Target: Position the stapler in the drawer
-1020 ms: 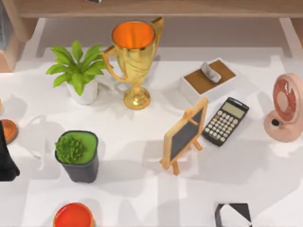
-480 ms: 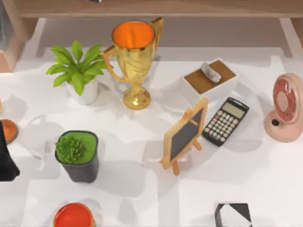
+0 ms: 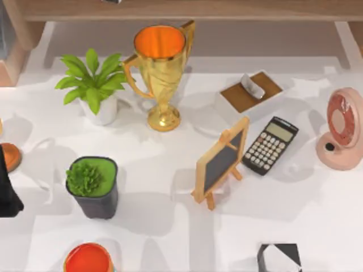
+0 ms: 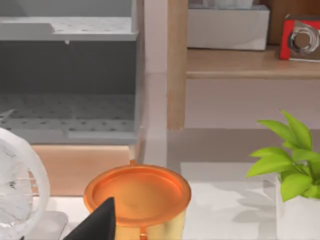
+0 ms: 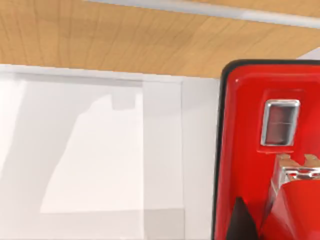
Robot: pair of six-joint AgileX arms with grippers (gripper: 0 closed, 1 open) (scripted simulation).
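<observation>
Table (image 3: 170,226): you have a white top.
Back row: leafy plant (image 3: 92,85), gold trophy (image 3: 160,71), white box (image 3: 249,97).
Middle: dark pot (image 3: 93,187), small chalkboard (image 3: 221,161), calculator (image 3: 270,145).
Right edge: pink fan (image 3: 342,129).
Front: orange cup (image 3: 88,259).

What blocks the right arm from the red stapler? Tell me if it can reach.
Probably yes: the right gripper hangs close over the red stapler, nothing visible between them. The left arm sits parked at the table's left edge.
</observation>
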